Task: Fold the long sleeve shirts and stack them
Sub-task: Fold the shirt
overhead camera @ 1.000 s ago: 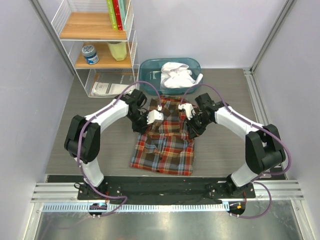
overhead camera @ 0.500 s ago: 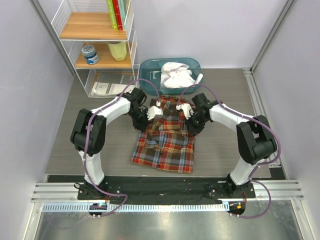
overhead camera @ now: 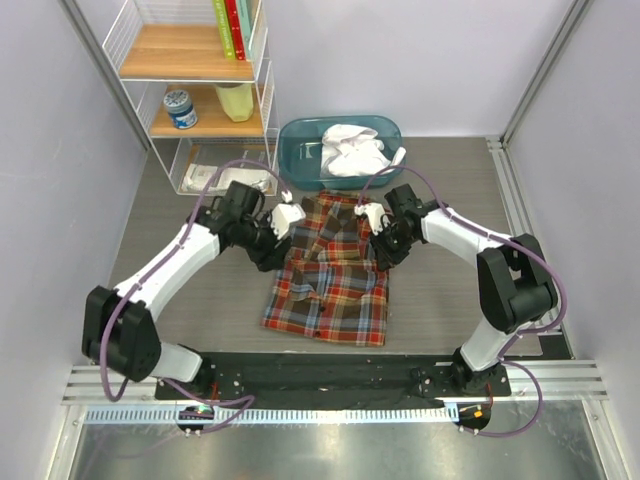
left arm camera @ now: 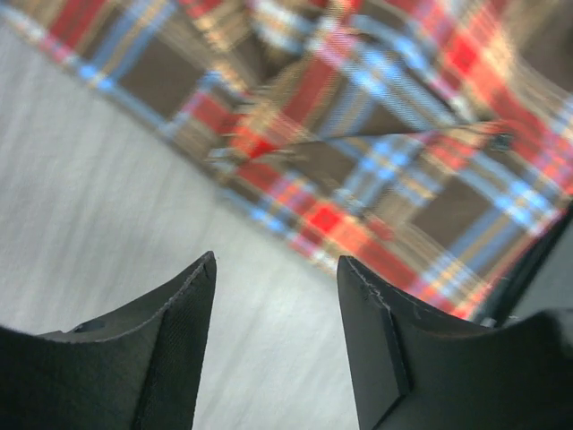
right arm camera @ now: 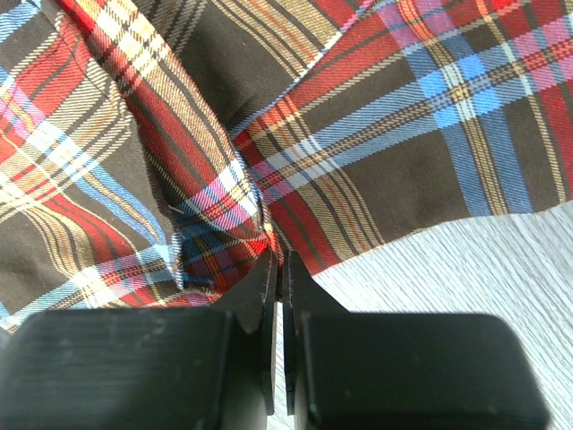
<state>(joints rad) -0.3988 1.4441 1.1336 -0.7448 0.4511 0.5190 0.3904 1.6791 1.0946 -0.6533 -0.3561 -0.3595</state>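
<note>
A plaid long sleeve shirt (overhead camera: 330, 285) lies folded into a narrow rectangle at the middle of the table. My left gripper (overhead camera: 286, 215) hovers just past the shirt's far left edge, open and holding nothing. In the left wrist view that gripper (left arm camera: 277, 269) is over bare table, with the plaid shirt (left arm camera: 376, 116) beyond it. My right gripper (overhead camera: 372, 216) sits at the middle of the shirt's right edge. In the right wrist view it (right arm camera: 279, 262) is shut on a bunched fold of the plaid shirt (right arm camera: 403, 134). A white long sleeve shirt (overhead camera: 355, 150) lies crumpled in the bin.
The teal bin (overhead camera: 292, 150) stands right behind the plaid shirt. A wire shelf unit (overhead camera: 200, 100) with books, a jar and papers fills the back left corner. Metal frame posts (overhead camera: 530, 90) run along the right side.
My left gripper has opened, let go of the plaid shirt and pulled back to the left off the cloth. My right gripper has stayed pinched on the middle of the right edge.
</note>
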